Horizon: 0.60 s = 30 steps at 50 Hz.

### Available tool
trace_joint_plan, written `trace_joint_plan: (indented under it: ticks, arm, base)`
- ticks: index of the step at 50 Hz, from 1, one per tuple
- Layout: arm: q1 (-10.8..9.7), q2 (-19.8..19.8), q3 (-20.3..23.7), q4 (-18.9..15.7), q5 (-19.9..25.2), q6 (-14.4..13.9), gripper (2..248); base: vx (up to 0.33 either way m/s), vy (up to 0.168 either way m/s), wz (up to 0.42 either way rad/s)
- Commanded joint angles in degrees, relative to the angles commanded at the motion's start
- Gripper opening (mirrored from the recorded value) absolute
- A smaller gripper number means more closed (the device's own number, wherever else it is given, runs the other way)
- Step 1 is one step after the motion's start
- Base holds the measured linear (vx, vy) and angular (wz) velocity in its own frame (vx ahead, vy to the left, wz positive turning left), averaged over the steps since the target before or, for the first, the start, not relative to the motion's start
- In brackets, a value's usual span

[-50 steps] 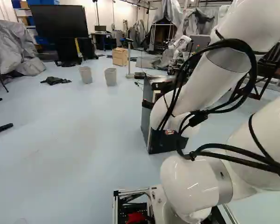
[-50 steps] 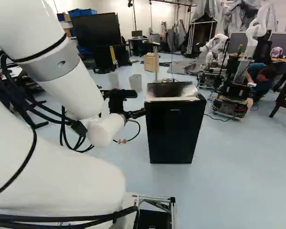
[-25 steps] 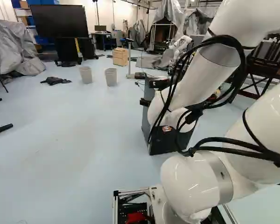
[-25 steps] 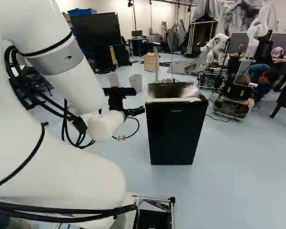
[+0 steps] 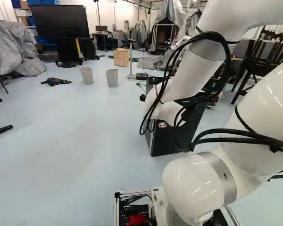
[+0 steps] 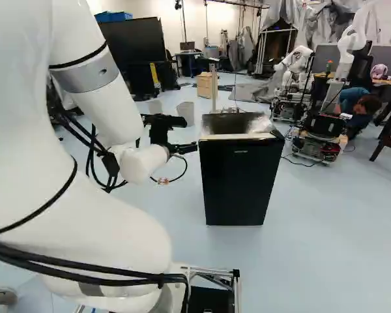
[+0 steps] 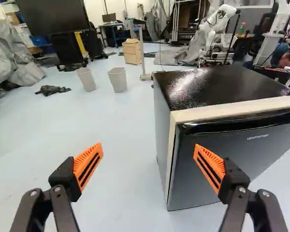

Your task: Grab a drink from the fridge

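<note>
A glossy black, box-shaped fridge (image 6: 240, 182) with its door closed is seen on the pale blue floor (image 6: 332, 228). Near its left front edge, the black two-fingered gripper (image 6: 184, 149) is held, its orange-padded fingers (image 7: 88, 164) released and spread wide.

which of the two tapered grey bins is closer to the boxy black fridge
The bin nearer the pale wooden box is closer to the fridge; the other bin stands nearer the crumpled black cloth.
</note>
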<state>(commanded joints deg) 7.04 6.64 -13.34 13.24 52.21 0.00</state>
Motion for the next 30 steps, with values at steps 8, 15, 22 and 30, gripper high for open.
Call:
trace_joint_plan:
  ticks: [8,15,22,30]
  arm:
    - [1.7,-1.53,-0.98,4.61,1.64,0.0,247]
    - [3.17,-3.42,-1.84,8.8,3.32,0.0,247]
    - [4.63,-5.4,-2.69,13.02,5.09,0.0,247]
    - [6.27,-7.73,-3.74,17.85,7.15,0.0,247]
  base:
    - [0.0,0.0,0.0]
    - [0.0,0.0,0.0]
    - [0.0,0.0,0.0]
    - [0.0,0.0,0.0]
